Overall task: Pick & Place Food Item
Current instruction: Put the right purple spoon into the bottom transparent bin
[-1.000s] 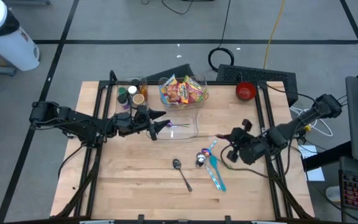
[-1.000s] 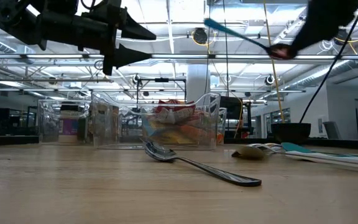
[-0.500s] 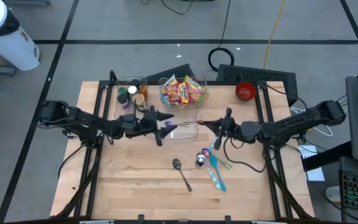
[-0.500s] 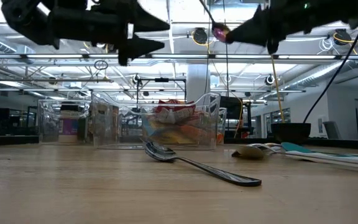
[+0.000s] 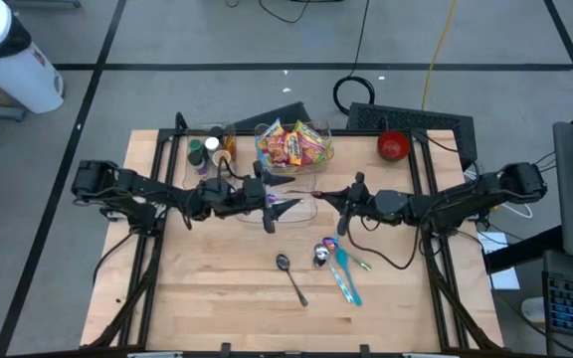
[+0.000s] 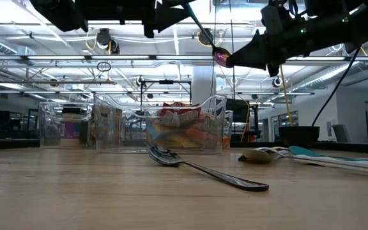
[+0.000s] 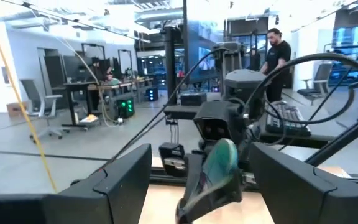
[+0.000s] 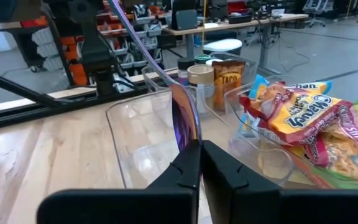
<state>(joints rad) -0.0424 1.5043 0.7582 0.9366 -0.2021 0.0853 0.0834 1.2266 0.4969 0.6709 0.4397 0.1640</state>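
Observation:
Snack bags [image 5: 291, 144] fill a clear bin at the table's far side, and a clear bin [image 5: 301, 211] with a utensil in it stands in front of it. My right gripper [image 5: 334, 196] reaches level from the table's right, above the front bin, shut on a spoon [image 8: 184, 118] with a shiny purple bowl. The spoon's thin handle [image 6: 197, 25] slants up toward my left gripper [image 5: 285, 204]. That gripper comes from the left and is open. In the left wrist view the handle's end [image 7: 221, 163] stands between its fingers, with a gap on each side. My right gripper pinches the spoon's bowl [image 8: 186, 134] between its two fingers, which come level from the table's right. The spoon is lifted clear of the table. Its handle [image 8: 135, 37] runs on past the fingertips, slanting up toward the left arm.
A clear bin of jars [image 5: 210, 151] stands left of the snack bin, a red bowl [image 5: 393, 146] at the far right. On the table in front lie a metal spoon [image 5: 291, 276], teal spoons [image 5: 344, 273] and a small silver piece [image 5: 321, 255].
My right gripper has carried the spoon from above the teal spoons toward the table's left and far side and turned level, so the handle now points at the left gripper. My left gripper has risen, rolled and moved right, toward the handle's end.

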